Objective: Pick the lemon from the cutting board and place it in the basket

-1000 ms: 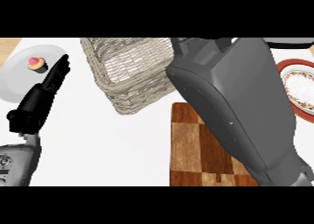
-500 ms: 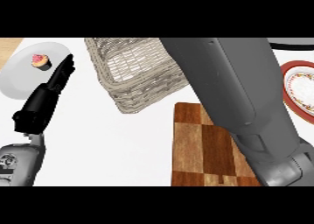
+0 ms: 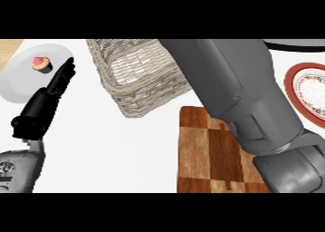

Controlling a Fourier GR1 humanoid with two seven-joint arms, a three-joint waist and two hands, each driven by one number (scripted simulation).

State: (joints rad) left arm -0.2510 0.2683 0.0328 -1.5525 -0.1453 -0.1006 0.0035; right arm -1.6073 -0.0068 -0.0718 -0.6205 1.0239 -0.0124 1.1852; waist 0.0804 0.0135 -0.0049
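Over the counter's far edge the right forearm [image 3: 245, 99] spans the basket [image 3: 135, 74], its robot hand and the lemon unseen, presumably for placing, while the left robot hand [image 3: 48, 97] rests open.

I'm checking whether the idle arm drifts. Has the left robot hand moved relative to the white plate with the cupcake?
No. The left robot hand remains open, fingertips at the white plate's right edge.

White countertop [image 3: 125, 154] pretty much everywhere I look.

Off to my upper left there's a strip of light wood [image 3: 3, 54] past the counter's edge, can't tell if it's floor or more furniture. Lighting's flat and even, barely any shadows. No walls or windows visible from up here.
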